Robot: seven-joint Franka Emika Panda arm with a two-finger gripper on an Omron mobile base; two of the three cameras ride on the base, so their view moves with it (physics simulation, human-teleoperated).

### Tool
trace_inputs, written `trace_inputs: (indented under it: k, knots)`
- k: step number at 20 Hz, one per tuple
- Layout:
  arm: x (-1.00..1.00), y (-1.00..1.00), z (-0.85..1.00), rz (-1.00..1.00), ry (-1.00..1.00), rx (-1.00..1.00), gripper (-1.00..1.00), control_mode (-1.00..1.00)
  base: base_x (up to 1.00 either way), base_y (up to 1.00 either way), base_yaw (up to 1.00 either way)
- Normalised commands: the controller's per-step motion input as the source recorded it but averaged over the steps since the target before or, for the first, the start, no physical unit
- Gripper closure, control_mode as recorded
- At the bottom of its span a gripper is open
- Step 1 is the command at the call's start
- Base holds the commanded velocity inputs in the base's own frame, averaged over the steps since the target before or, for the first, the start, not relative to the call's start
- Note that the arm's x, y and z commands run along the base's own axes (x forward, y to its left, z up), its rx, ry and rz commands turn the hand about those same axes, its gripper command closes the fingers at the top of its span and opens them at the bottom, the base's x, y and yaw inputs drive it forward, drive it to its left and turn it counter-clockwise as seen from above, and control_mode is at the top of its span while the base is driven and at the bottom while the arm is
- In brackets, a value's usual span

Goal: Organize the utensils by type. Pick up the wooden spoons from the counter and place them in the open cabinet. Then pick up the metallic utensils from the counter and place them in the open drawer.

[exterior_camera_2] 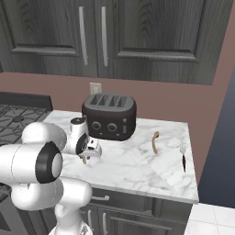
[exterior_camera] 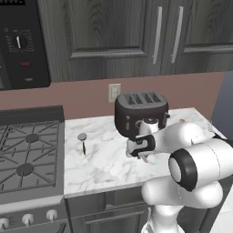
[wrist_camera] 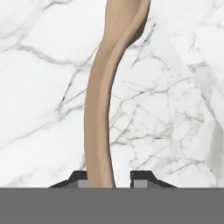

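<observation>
Tool [wrist_camera: 109, 179] jaws narrowly straddle wooden spoon [wrist_camera: 107, 100] handle.

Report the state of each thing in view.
claw: open, astride the spoon handle, gap on one side
wooden spoon: flat on the counter, not gripped
second wooden spoon: lying on counter
fork: lying on counter
round-headed utensil: lying on counter
upper cabinet doors: shut

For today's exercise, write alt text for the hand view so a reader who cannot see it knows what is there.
A tan wooden spoon lies on the white marble counter, its handle running between the gripper fingertips at the bottom edge and its bowl leaving the top of the picture.
</observation>
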Motion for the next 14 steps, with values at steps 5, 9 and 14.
trace_inputs:
  k: [5,9,14]
  knots:
    - [-0.12,0.08,0.17,0.03,-0.14,0.00,1.00,-1.00,0.00,0.00,0.00]
    - [-0.24,0.08,0.87,0.04,-0.21,0.00,1.00,-1.00,0.00,0.00,0.00]
    - [-0.59,0.00,1.00,0.00,-0.09,0.00,1.00,-1.00,0.00,0.00,0.00]
